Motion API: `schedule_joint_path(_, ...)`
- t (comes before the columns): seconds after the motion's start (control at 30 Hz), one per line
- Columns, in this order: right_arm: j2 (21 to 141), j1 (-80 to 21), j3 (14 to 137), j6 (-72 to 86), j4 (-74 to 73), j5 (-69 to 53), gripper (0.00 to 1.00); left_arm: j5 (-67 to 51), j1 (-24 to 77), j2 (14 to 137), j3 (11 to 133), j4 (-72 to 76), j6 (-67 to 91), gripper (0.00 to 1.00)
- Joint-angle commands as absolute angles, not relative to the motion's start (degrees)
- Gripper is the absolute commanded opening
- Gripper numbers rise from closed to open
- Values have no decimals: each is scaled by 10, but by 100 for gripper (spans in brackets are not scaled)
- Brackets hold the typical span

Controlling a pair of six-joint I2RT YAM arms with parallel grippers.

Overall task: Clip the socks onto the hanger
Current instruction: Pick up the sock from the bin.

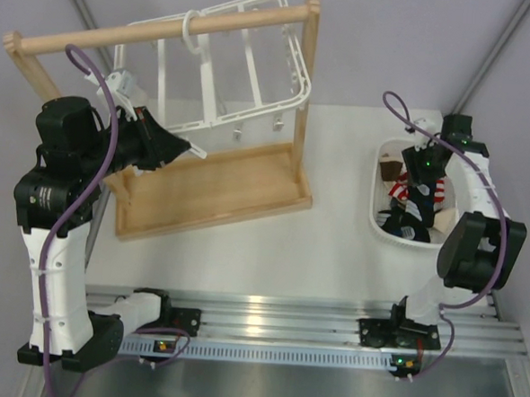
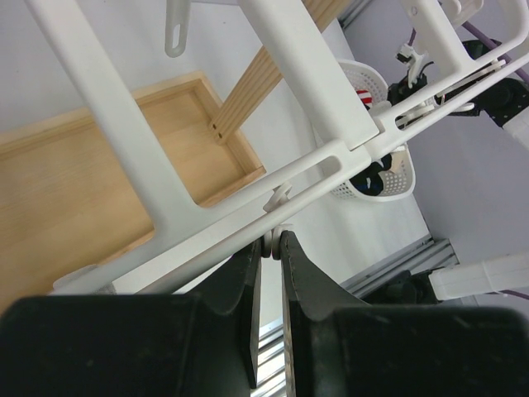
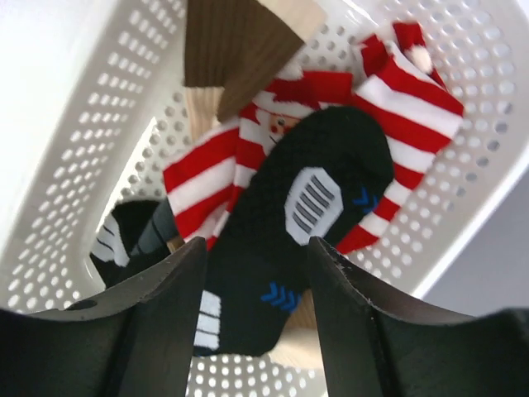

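The right gripper (image 3: pixel 256 318) is half open and closing just above the black sock (image 3: pixel 273 248) in the white basket (image 3: pixel 83 124), at the right of the top view. The striped sock (image 3: pixel 207 165) beneath could be caught too. The left gripper (image 2: pixel 271 248) is pinched shut on the hanger (image 2: pixel 318 83), upper left, which could swing if that hold slips.

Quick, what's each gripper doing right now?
Left gripper: shut, apparently pinching the hanger at its edge.
Right gripper: half open and closing, empty, over the black sock in the basket.
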State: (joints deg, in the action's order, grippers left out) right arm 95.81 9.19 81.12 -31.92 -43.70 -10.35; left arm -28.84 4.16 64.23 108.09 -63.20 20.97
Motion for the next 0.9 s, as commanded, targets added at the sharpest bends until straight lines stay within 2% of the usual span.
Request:
schedule_joint_path(0.0,929,113,823,-328,-471,-64,52,-280,38,640,1088,-591,205,12)
schedule_joint_path(0.5,1055,104,914,-192,-479,-84,49,-280,38,640,1089,-591,204,13)
schedule_joint_path(0.67,1075,93,917,-185,-476,-69,38,-281,38,641,1088,-589,205,13)
schedule_joint_path(0.87,1088,93,923,-184,-485,-46,31,-284,38,642,1088,-587,207,13)
